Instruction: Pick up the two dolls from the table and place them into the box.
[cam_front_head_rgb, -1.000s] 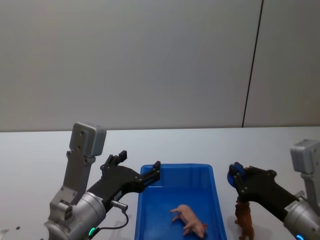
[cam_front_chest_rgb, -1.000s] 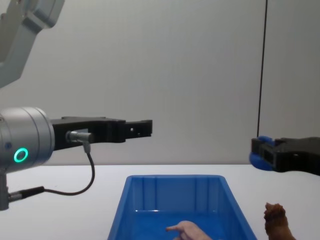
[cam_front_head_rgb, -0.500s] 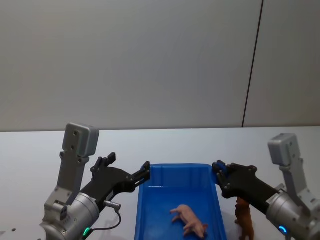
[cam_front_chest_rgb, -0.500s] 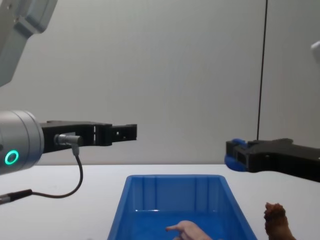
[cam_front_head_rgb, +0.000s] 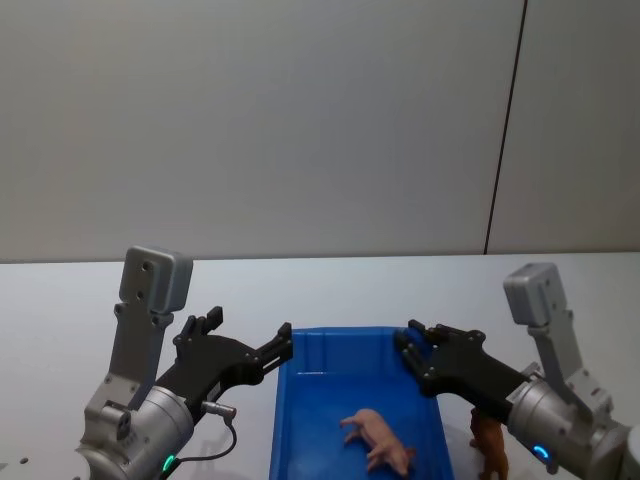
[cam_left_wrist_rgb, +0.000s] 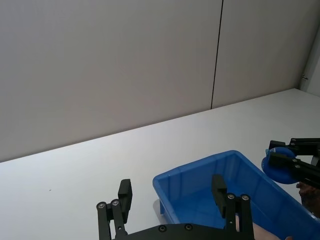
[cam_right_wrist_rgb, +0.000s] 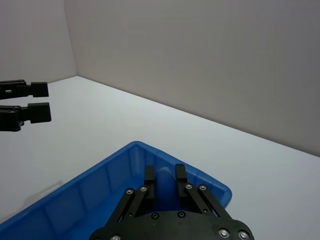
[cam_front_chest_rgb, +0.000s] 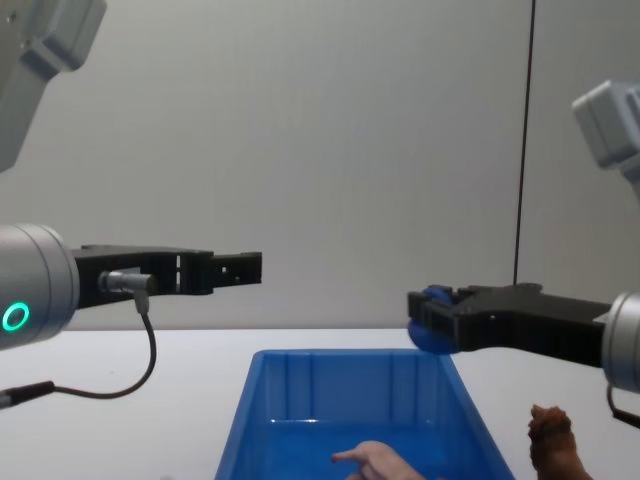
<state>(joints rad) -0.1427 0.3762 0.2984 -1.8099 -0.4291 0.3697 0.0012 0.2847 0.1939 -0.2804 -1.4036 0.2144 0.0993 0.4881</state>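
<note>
Right gripper, jaws clenched on a dark-blue ball, hovers over the box. The pink doll lies inside below them, the brown doll outside on the surface. Left gripper jaws released.

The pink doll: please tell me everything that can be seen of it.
The pink doll is a small, smooth, pale pink pig figurine that looks like plastic or rubber. It lies on the floor of the blue box, towards its near right part, seemingly on its side with its legs sticking out. Nothing but the box floor touches it.
</note>
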